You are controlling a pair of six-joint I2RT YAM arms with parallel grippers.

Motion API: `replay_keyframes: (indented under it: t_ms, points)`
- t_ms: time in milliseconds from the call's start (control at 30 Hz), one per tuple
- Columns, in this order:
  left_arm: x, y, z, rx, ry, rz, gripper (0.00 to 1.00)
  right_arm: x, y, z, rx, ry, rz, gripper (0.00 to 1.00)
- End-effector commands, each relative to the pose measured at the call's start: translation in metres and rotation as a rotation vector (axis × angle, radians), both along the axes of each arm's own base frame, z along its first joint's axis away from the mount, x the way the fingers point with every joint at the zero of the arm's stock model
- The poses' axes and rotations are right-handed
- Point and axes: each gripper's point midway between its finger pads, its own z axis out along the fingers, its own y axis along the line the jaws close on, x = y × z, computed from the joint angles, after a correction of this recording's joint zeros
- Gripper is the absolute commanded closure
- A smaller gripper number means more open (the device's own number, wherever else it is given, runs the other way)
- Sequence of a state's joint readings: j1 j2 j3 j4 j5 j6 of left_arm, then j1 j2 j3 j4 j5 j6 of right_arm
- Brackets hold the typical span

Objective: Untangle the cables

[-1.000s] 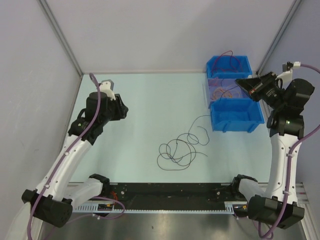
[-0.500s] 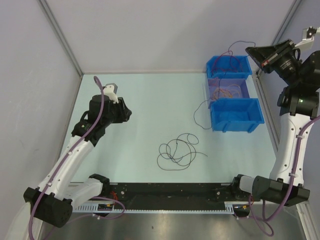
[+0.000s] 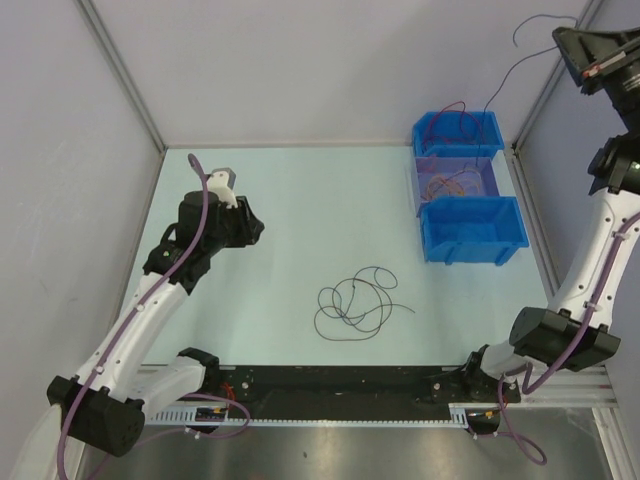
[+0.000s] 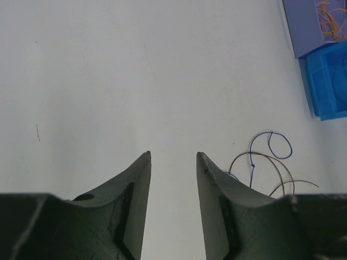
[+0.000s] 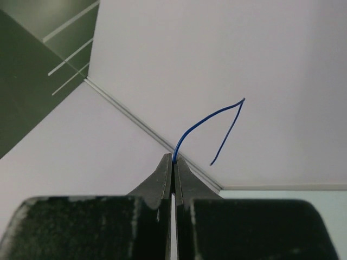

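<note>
A loose tangle of thin dark cables [image 3: 355,305] lies on the pale table in front of the arms. In the left wrist view it shows as brown and blue loops [image 4: 271,162] at the lower right. My left gripper [image 3: 255,228] is open and empty [image 4: 173,154], above bare table to the left of the tangle. My right gripper [image 3: 560,38] is raised high at the back right and is shut on a blue cable [image 5: 209,116]. One end of that cable curls free above the fingertips [image 5: 173,157]. The rest hangs as a thin line [image 3: 500,88] down toward the far blue bin [image 3: 490,122].
Three bins stand in a row at the back right: the far blue one with a dark red wire loop, a clear purple one [image 3: 413,180] holding orange wires, and a near blue one [image 3: 472,245]. The blue bin also shows in the left wrist view [image 4: 328,81]. Grey walls close the back and sides.
My right arm has risen up and to the right with the blue cable, and the strand beside the near bin has left the table. The left arm has barely moved.
</note>
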State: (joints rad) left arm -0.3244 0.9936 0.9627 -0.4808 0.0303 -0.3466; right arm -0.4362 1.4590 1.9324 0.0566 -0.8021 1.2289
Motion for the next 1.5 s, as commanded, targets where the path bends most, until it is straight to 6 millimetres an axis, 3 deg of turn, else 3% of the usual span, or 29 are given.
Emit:
replay_keyframes:
  t_ms: [0, 133, 300, 533, 800, 933, 1000, 1067, 1100, 1300, 1467]
  points:
    - [0.003, 0.0, 0.01, -0.007, -0.048, -0.014, 0.56, -0.039, 0.008, 0.064, -0.034, -0.2, 0.038, 1.0]
    - [0.003, 0.001, 0.009, -0.004, -0.045, -0.01, 0.56, -0.046, -0.005, 0.08, -0.033, -0.24, 0.022, 1.0]
    - [0.003, 0.001, 0.008, -0.006, -0.042, -0.012, 0.57, -0.049, -0.02, 0.073, -0.035, -0.225, -0.002, 1.0]
    - [0.003, -0.002, 0.006, -0.009, -0.034, -0.023, 0.57, -0.026, -0.053, 0.014, 0.018, -0.117, -0.043, 1.0]
    - [0.003, -0.002, 0.004, -0.008, -0.027, -0.024, 0.57, -0.008, -0.065, -0.038, 0.045, -0.011, -0.053, 1.0]
    - [0.004, -0.001, 0.005, -0.01, -0.029, -0.021, 0.57, -0.006, -0.059, -0.068, 0.002, 0.078, -0.121, 1.0]
    - [0.004, -0.002, 0.004, -0.01, -0.026, -0.025, 0.57, 0.002, -0.057, -0.101, -0.039, 0.166, -0.159, 1.0]
    - [0.004, -0.002, 0.004, -0.012, -0.026, -0.026, 0.57, 0.003, -0.055, -0.12, -0.086, 0.207, -0.205, 1.0]
    - [0.004, -0.003, 0.004, -0.012, -0.027, -0.028, 0.57, 0.005, -0.054, -0.141, -0.07, 0.278, -0.206, 1.0]
    - [0.003, -0.004, 0.006, -0.019, -0.031, -0.032, 0.57, 0.006, -0.034, -0.198, -0.168, 0.429, -0.236, 1.0]
    - [0.002, -0.005, 0.007, -0.023, -0.036, -0.039, 0.57, 0.014, -0.035, -0.244, -0.187, 0.548, -0.24, 1.0]
